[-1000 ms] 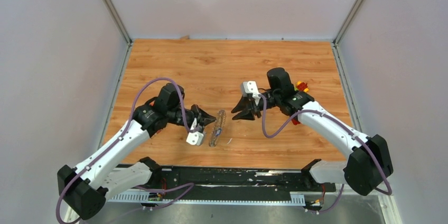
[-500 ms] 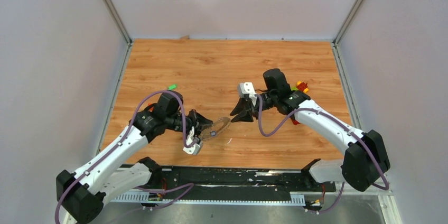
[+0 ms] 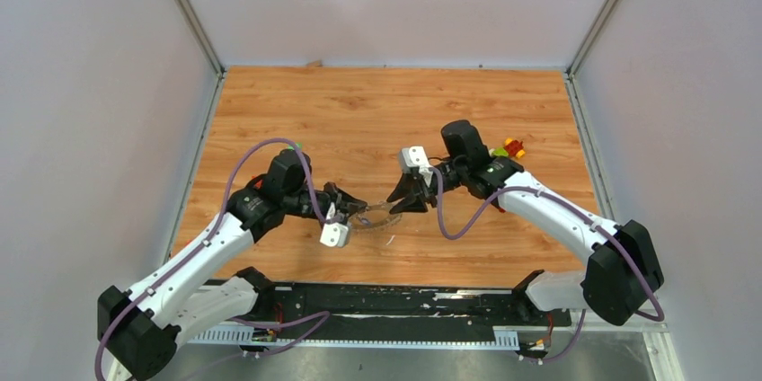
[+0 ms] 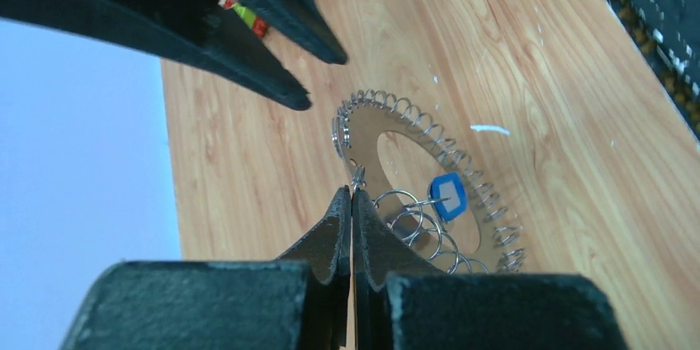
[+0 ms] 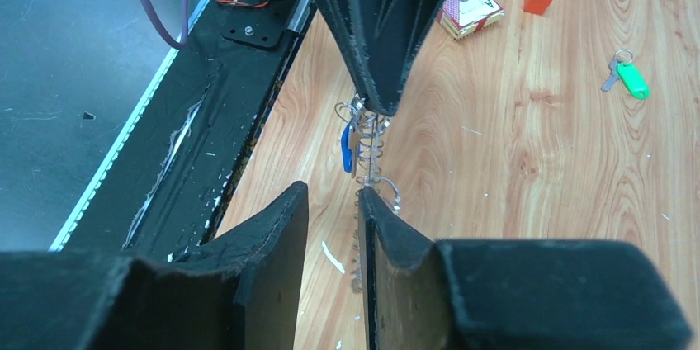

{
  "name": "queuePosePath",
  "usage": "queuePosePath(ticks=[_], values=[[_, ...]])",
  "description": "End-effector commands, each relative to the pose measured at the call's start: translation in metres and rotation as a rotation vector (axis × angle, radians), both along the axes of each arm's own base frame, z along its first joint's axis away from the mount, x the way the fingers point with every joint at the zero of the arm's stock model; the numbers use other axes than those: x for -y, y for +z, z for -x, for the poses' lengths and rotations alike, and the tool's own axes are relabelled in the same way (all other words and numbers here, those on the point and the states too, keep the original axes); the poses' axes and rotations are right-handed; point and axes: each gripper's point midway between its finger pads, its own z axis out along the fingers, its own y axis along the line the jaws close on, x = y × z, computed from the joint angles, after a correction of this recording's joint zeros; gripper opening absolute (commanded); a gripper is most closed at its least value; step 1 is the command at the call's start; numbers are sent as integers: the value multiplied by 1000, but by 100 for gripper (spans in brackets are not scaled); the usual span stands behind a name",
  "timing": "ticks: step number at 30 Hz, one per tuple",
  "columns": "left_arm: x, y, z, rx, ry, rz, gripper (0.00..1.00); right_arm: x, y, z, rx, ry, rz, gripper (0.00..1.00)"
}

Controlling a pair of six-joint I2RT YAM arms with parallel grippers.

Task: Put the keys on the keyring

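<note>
One blue key (image 4: 446,196) seems threaded on the keyring (image 4: 365,131) pinched by the left claw (image 4: 352,195); green key (image 5: 634,80) is left beyond slightly open, empty right claw (image 5: 333,195).

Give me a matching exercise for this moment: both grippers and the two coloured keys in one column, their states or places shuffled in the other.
1. left gripper
2. right gripper
3. green key
4. blue key

A. lying loose on the table, away from the ring
B. shut on the edge of the keyring
C. among the keyring's wire loops
D. open, close to the keyring

Pairs: 1-B, 2-D, 3-A, 4-C
</note>
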Motion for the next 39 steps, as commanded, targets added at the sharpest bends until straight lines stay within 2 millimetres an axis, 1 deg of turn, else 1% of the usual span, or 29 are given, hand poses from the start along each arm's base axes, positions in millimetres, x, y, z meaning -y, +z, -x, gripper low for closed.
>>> queuePosePath(ticks=[1, 7, 13, 20, 28, 39], values=[[20, 48, -5, -166, 69, 157, 0, -6, 24, 1, 51, 25, -41, 29], [28, 58, -5, -390, 148, 198, 0, -8, 33, 2, 46, 12, -45, 26], [31, 59, 1, -514, 161, 193, 0, -8, 38, -4, 51, -24, -46, 26], [33, 58, -1, -554, 180, 203, 0, -13, 43, -7, 40, -53, -46, 28], [35, 60, -5, -584, 209, 226, 0, -24, 40, 2, 27, -27, -33, 29], [35, 55, -4, -591, 211, 219, 0, -27, 40, -4, 33, -68, -23, 19]])
